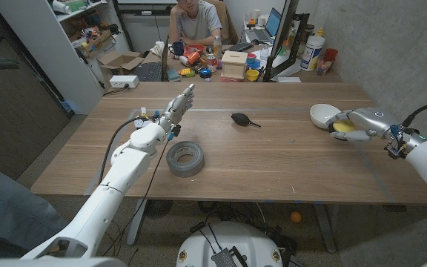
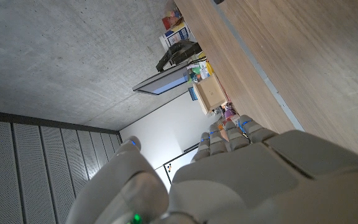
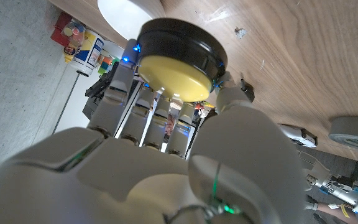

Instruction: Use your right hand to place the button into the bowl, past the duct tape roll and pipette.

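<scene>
**A:** Over at the far right of the table [image 1: 273, 159], where exactly is the button?

**B:** The button [image 1: 342, 127], a yellow disc with a black rim, is clamped in the right hand [image 1: 362, 123]. In the right wrist view the fingers [image 3: 143, 102] are curled against one side of the button and the thumb presses the other, so it is firmly held, clear of the wood.

**A:** And the bowl?

**B:** The white bowl [image 1: 324, 114] sits just beside that hand, on its left and slightly farther away. The button hangs right at the bowl's near-right rim, not yet over the hollow, as far as I can judge.

**A:** So which way does the move go?

**B:** A short shift left and a little away from the robot should bring the button over the bowl's opening; then the fingers can part.

**A:** What about the duct tape roll and the pipette?

**B:** Both lie well to the left of the right hand: the duct tape roll [image 1: 185, 158] near the table's middle, the pipette [image 1: 242, 119] beyond it.

**A:** The other hand?

**B:** The left hand [image 1: 173, 113] is near the tape roll, fingers straight and close together, holding nothing. It is far from the bowl.
</scene>
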### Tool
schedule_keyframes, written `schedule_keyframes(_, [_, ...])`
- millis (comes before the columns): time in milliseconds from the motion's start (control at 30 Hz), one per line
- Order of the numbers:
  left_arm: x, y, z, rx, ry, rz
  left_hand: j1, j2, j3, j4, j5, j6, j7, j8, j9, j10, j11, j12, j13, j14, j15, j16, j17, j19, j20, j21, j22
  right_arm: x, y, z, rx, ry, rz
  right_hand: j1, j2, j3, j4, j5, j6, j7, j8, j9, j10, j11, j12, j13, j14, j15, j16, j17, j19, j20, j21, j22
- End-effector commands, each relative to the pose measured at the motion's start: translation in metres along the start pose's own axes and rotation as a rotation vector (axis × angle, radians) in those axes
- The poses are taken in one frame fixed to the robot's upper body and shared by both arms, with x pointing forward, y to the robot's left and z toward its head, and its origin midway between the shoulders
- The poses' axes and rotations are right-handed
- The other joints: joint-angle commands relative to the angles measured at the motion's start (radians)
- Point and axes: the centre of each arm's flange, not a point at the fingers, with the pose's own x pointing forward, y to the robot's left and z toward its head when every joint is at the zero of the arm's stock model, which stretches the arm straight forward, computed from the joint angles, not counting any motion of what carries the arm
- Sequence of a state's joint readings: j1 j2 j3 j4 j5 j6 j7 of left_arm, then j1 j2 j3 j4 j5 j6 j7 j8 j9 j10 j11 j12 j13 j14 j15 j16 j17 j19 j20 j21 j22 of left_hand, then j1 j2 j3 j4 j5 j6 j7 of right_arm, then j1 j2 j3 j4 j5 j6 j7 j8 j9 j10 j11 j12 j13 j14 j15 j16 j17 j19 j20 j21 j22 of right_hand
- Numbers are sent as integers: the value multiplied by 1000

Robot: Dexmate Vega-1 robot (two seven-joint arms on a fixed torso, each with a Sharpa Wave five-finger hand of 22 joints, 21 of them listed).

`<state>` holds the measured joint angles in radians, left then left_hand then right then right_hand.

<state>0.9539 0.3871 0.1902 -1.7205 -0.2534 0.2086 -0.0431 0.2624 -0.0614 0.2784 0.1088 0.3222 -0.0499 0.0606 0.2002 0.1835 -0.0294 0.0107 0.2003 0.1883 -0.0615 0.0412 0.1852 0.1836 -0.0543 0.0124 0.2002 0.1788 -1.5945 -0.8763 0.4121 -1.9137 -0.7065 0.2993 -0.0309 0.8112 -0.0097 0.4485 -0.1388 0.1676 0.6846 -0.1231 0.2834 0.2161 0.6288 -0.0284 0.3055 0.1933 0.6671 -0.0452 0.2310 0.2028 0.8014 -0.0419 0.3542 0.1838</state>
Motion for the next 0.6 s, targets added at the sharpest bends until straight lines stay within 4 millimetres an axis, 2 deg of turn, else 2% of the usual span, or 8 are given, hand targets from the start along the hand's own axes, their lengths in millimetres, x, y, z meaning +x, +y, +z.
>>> schedule_keyframes(33, [-4,5,0,4,2,14,4,6,-3,-3,1,3,3,-1,6,-3,-3,5,3,-7,0,4,4,-5,-8,3,3,15,-3,-4,-5,-7,-16,86,92,3,4,8,10,0,1,2,8,0,3,4,23,-61,2,3,36,-58,-4,3])
schedule_keyframes(600, [-7,6,0,6,8,22,6,7,-4,-4,0,4,3,-1,6,-3,-2,5,3,-7,0,4,4,-6,-8,3,3,42,-6,-8,-15,-24,-24,85,96,4,4,8,17,-2,0,2,16,-1,3,4,28,-69,1,4,33,-59,-6,3])
